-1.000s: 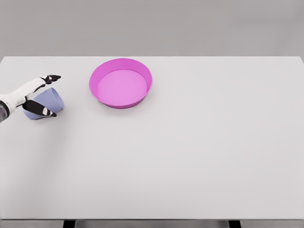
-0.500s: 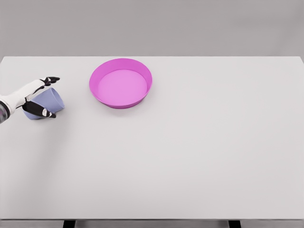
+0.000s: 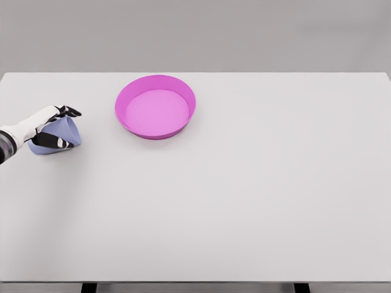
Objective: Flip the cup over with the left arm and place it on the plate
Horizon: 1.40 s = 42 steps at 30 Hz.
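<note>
Broad white table (image 3: 244,201), filling most of the view. Round magenta plate (image 3: 155,82) resting toward the far left. Pale blue cup (image 3: 63,132) near the left edge, well apart from the plate.

Counting up: I see one lavender cup (image 3: 60,135), one magenta plate (image 3: 155,107), and one white surface (image 3: 244,195) under them. One hand (image 3: 52,127) of mine is in view, my left. That's one of each.

Simulated test bench: bare white table (image 3: 244,201), grey backdrop.
</note>
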Each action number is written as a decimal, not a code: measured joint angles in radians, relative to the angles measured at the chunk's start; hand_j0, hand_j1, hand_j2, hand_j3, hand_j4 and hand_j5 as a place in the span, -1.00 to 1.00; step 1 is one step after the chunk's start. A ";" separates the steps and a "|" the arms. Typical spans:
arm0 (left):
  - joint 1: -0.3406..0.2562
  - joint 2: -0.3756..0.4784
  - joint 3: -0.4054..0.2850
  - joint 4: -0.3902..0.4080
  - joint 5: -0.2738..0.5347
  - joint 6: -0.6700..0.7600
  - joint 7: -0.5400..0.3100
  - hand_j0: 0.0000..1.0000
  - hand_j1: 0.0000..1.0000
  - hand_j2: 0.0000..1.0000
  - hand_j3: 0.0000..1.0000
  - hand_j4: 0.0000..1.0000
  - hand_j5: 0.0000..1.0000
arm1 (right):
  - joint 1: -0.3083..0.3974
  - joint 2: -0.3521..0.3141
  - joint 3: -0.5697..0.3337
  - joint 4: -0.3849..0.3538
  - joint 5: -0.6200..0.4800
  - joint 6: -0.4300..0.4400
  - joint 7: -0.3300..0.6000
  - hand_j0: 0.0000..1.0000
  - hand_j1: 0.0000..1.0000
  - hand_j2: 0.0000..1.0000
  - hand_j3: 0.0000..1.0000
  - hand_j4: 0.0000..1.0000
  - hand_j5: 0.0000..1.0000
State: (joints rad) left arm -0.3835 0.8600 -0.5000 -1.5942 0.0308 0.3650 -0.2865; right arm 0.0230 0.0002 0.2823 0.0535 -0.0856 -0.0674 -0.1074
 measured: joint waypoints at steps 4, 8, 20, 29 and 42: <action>-0.009 -0.002 0.000 -0.001 0.001 0.000 0.000 0.28 0.28 0.28 0.28 0.28 0.28 | 0.000 0.000 0.000 0.000 0.000 0.000 0.000 1.00 1.00 1.00 1.00 1.00 1.00; -0.043 -0.002 0.001 -0.005 0.002 -0.005 0.001 0.27 0.27 0.27 0.27 0.27 0.27 | 0.000 0.000 0.000 0.000 0.000 0.000 0.000 1.00 1.00 1.00 1.00 1.00 1.00; -0.081 -0.038 0.014 -0.009 0.047 -0.081 0.011 0.25 0.25 0.25 0.25 0.25 0.25 | 0.000 0.000 0.000 0.000 0.000 0.000 0.000 1.00 1.00 1.00 1.00 1.00 1.00; -0.132 -0.077 0.016 0.009 0.149 -0.151 0.017 0.24 0.24 0.24 0.24 0.24 0.24 | 0.000 0.000 0.000 0.000 0.000 0.000 0.000 1.00 1.00 1.00 1.00 1.00 1.00; -0.138 -0.179 0.053 0.065 0.221 -0.267 0.019 0.24 0.24 0.24 0.24 0.24 0.24 | 0.000 0.000 0.000 0.000 0.000 0.000 0.000 1.00 1.00 1.00 1.00 1.00 1.00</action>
State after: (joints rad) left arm -0.5216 0.6813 -0.4472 -1.5294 0.2518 0.0984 -0.2676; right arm 0.0230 0.0002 0.2823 0.0535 -0.0856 -0.0674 -0.1074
